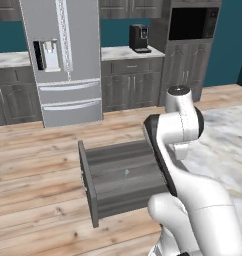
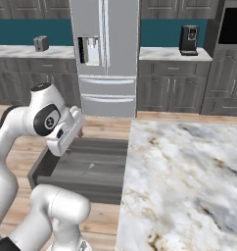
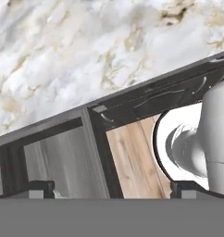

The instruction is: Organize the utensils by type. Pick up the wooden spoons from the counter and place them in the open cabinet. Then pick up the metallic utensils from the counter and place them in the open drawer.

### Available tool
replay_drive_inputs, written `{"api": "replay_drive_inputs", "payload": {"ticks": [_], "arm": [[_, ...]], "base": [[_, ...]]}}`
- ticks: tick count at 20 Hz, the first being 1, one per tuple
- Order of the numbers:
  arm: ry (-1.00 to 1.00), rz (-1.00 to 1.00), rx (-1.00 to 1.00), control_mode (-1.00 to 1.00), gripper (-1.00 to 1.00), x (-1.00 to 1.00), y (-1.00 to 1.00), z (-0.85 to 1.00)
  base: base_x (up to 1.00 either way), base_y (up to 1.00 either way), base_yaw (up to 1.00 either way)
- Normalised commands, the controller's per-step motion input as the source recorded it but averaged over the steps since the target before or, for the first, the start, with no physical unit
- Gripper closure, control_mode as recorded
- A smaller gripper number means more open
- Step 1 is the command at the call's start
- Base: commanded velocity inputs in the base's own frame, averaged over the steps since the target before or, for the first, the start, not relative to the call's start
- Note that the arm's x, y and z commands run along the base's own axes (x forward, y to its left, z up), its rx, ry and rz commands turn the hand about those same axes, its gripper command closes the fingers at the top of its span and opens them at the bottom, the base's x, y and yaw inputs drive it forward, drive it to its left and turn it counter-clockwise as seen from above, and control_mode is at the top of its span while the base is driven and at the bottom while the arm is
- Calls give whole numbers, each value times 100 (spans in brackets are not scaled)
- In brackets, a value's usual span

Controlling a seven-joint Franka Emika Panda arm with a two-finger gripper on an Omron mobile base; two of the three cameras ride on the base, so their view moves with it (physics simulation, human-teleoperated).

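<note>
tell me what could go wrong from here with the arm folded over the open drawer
1. The gripper hangs open, holding nothing, right by the counter edge, so a careless swing could clip the slab.
2. The open drawer juts out over the floor beside the base; driving off now might knock its front panel.
3. A small pale object lies in the drawer, too small to identify.

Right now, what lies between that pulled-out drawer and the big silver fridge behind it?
Only bare wooden floor. In the left base view, planks run uninterrupted from the open drawer to the fridge.
</note>
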Motion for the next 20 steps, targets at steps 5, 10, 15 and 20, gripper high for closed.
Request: {"api": "replay_drive_inputs", "payload": {"ticks": [5, 10, 15, 20], "arm": [[0, 0, 9, -100, -100, 4, 0, -85], [-7, -3, 12, -100, -100, -24, 0, -20], [-13, -21, 11, -100, -100, -33, 0, 0], [-13, -21, 12, 100, -100, -24, 0, 0]], "base": [[0, 0, 0], [0, 0, 0], [0, 0, 0], [-9, -1, -6]]}}
